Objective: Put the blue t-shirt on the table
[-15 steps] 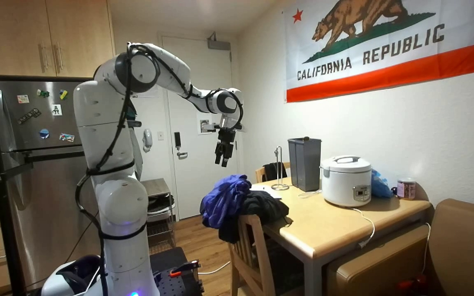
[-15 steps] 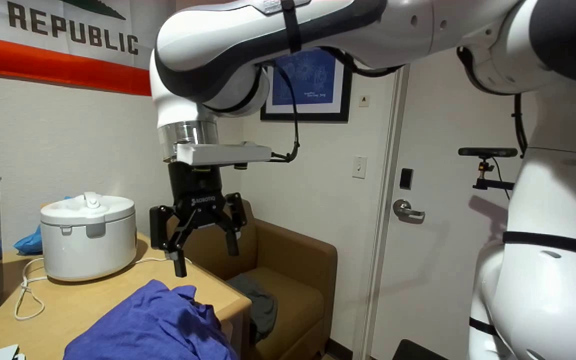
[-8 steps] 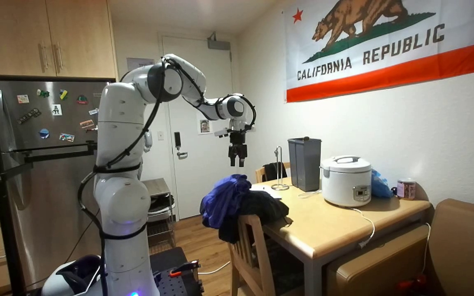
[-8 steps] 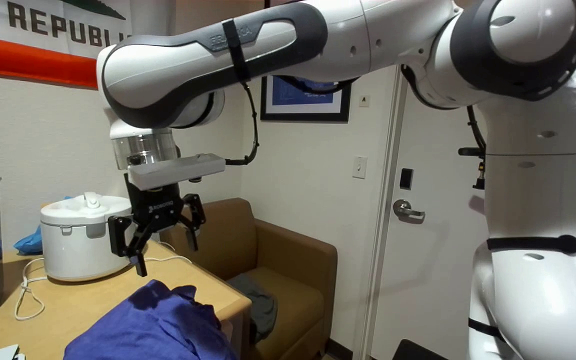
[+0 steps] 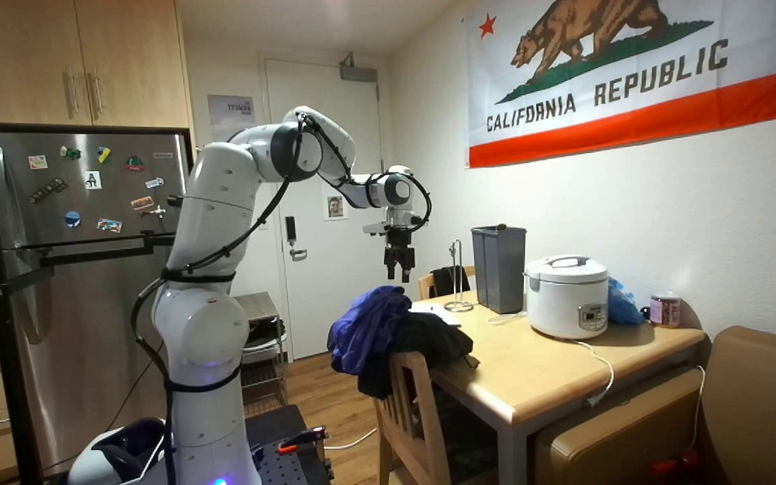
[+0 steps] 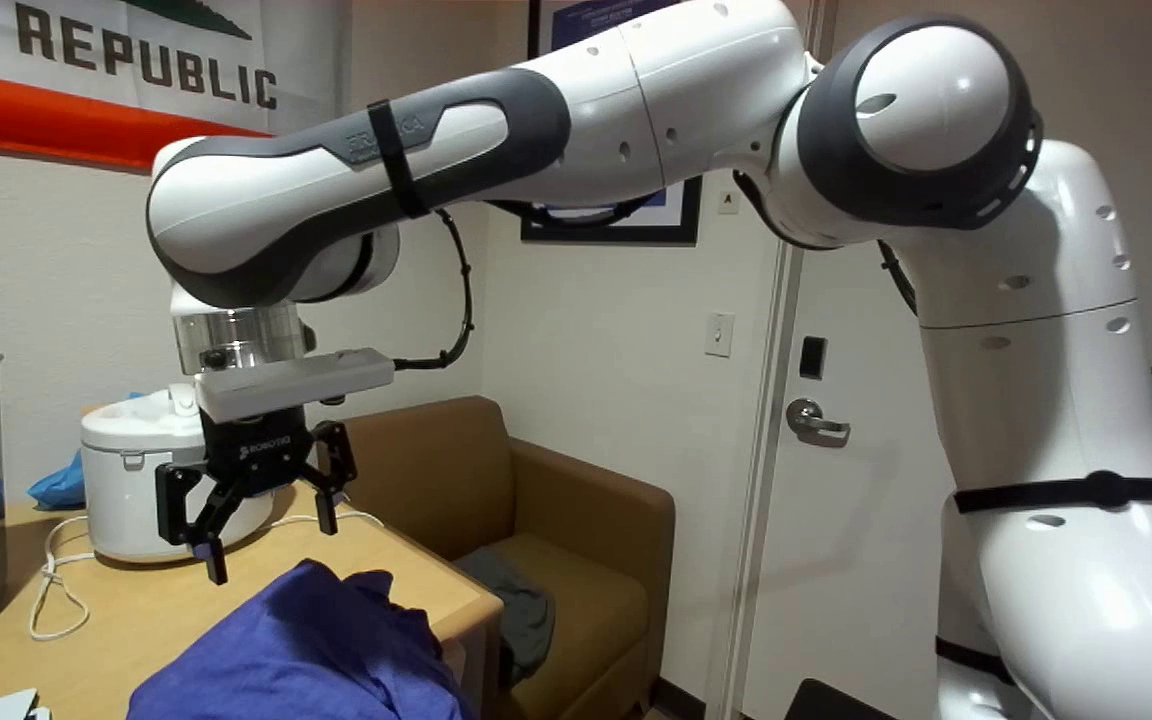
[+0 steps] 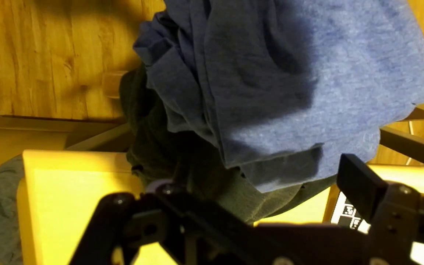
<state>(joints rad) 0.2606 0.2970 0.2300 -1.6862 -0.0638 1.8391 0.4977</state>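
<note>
The blue t-shirt lies bunched over a dark garment on the back of a wooden chair at the table's edge. The shirt also shows in an exterior view and fills the upper part of the wrist view. My gripper is above the shirt and apart from it. In an exterior view the gripper has its fingers spread wide with nothing between them. In the wrist view the open gripper shows one dark finger at the right, with the shirt higher in the picture.
On the table stand a white rice cooker, a grey bin and a metal stand. White cables lie near the cooker. A brown sofa with a dark cloth stands beyond the table.
The arm has reached farther out toward the table, and my gripper has come down a little. The gripper stays open. The shirt has not moved.
</note>
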